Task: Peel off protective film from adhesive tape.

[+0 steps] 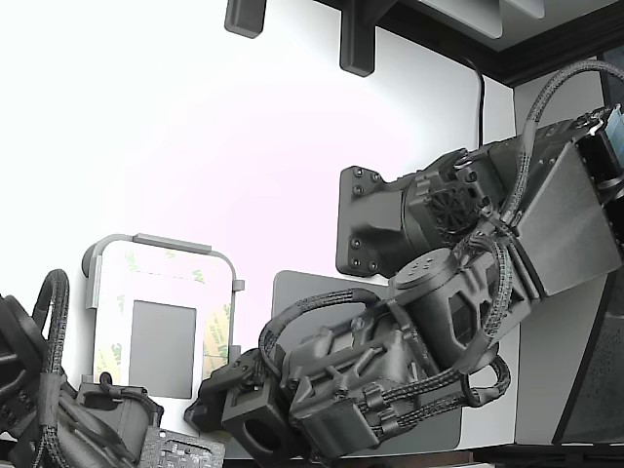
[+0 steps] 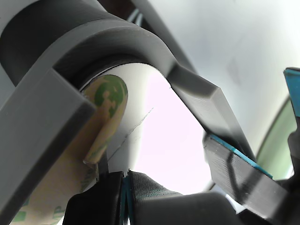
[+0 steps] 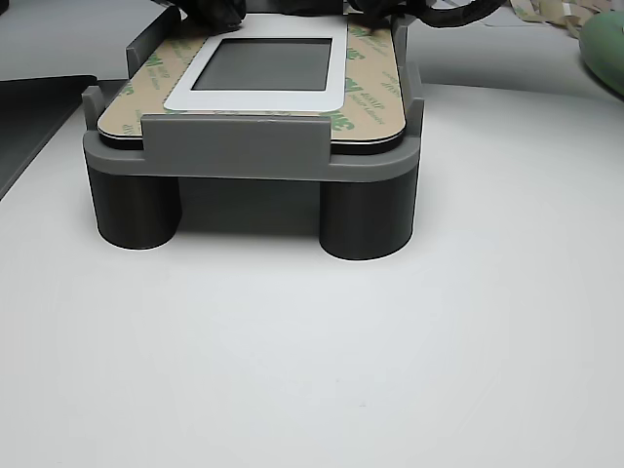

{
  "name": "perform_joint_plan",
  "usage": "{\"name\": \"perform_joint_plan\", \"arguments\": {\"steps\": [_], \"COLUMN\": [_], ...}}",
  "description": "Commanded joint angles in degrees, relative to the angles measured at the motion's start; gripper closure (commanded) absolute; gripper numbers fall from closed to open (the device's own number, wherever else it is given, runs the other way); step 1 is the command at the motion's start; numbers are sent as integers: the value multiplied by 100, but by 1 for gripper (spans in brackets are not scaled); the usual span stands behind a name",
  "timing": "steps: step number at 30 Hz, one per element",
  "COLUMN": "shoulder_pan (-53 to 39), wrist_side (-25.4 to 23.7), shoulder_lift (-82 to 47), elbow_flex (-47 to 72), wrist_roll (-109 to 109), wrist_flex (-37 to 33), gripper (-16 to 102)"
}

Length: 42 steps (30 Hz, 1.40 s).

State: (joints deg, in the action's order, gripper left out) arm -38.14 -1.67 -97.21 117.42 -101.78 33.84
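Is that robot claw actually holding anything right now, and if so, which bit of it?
Not that I can see. The gripper is closed beside the protective film's curled-up end, lifted off the adhesive tape.

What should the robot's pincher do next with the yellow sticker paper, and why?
Probably pull gently up and back along the strip. In the wrist view one end of the protective film curls up right beside the gripper, whose fingertips look pressed together, though I can't tell if they pinch it. In the other view most of the film lies flat on the panel.
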Motion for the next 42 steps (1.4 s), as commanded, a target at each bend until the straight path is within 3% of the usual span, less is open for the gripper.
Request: {"name": "perform_joint_plan", "arguments": {"steps": [1, 32, 38, 39, 40, 41, 42], "shoulder_pan": [123, 378, 606, 650, 686, 721, 756], "wrist_side": [9, 220, 378, 378, 352, 316, 281], "shoulder_lift": [-79, -176, -492, -589, -694, -844, -1028], "elbow_flex": [-44, 97, -290, -404, -510, -598, -633], "wrist_roll": [-35, -255, -352, -378, -396, -396, -343], "wrist_flex": [9, -79, 677, 914, 1187, 1459, 1723], "gripper": [96, 96, 94, 85, 65, 34, -14]}}
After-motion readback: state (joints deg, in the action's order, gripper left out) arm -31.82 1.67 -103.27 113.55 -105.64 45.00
